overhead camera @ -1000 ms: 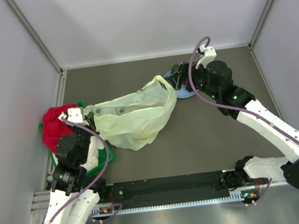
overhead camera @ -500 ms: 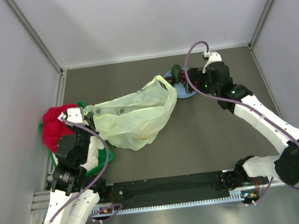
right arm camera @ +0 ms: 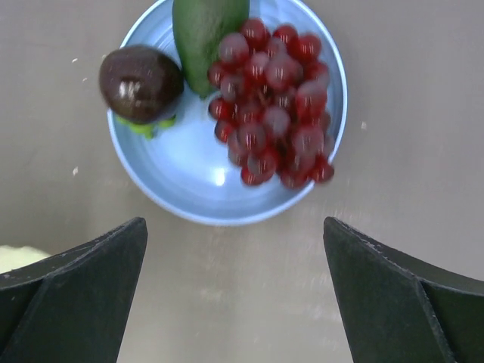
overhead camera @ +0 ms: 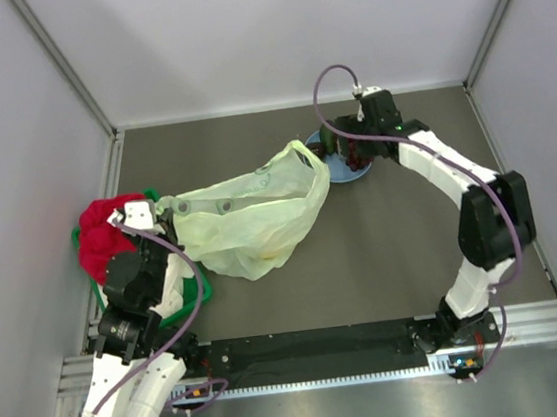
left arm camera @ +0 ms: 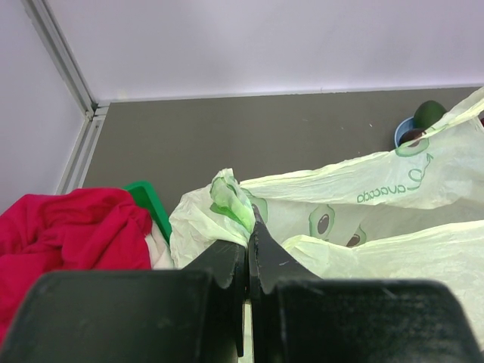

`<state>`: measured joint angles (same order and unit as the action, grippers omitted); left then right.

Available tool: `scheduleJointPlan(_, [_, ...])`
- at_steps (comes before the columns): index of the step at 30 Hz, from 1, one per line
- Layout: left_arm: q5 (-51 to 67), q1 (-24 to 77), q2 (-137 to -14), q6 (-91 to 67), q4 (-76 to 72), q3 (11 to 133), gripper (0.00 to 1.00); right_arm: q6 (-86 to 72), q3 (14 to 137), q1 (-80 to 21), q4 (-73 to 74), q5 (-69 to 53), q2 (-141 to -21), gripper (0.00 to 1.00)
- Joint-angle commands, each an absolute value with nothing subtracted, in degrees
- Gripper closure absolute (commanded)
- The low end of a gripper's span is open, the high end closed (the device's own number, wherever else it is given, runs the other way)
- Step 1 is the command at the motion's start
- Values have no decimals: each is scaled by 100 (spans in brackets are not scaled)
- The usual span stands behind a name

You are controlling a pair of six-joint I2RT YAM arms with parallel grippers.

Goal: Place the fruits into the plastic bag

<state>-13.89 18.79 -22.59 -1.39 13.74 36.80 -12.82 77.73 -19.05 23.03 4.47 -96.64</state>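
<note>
The pale yellow-green plastic bag (overhead camera: 249, 217) lies open toward the right in the middle of the table. My left gripper (left arm camera: 248, 227) is shut on its bunched handle at the bag's left end (overhead camera: 165, 213). A round blue plate (right arm camera: 189, 181) holds a dark red grape bunch (right arm camera: 272, 98), a green avocado (right arm camera: 203, 34) and a small dark fruit (right arm camera: 140, 82). My right gripper (right arm camera: 234, 227) is open and empty, above the plate's near rim (overhead camera: 344, 147). The citrus does not show. The left wrist view also shows the plate (left arm camera: 403, 128) past the bag (left arm camera: 363, 204).
A red cloth (overhead camera: 105, 233) and white cloths lie in a green basket (left arm camera: 147, 200) at the left, next to my left arm. Grey walls enclose the table on three sides.
My right arm has swung its elbow in from the right and stretched out, and its gripper now hangs over the plate. The left arm and the bag have not moved.
</note>
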Motion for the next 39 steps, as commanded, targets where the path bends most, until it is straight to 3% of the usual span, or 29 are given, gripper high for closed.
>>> scheduleJointPlan(1, [-1362, 1846, -2215, -167, 1099, 3683, 100, -695, 8665, -1881, 2522, 509, -10334, 1])
scheduleJointPlan(8, [-1371, 1854, -2259, -158, 1099, 3674, 100, -264, 9570, -1863, 2680, 483, -11179, 1])
scheduleJointPlan(18, [-1336, 1854, -2355, -158, 1090, 3674, 100, -35, 9641, -1855, 2487, 1125, -11618, 1])
scheduleJointPlan(39, [-1318, 1854, -2452, -123, 1090, 3683, 100, 202, 10187, -1819, 2303, 1266, -12621, 4])
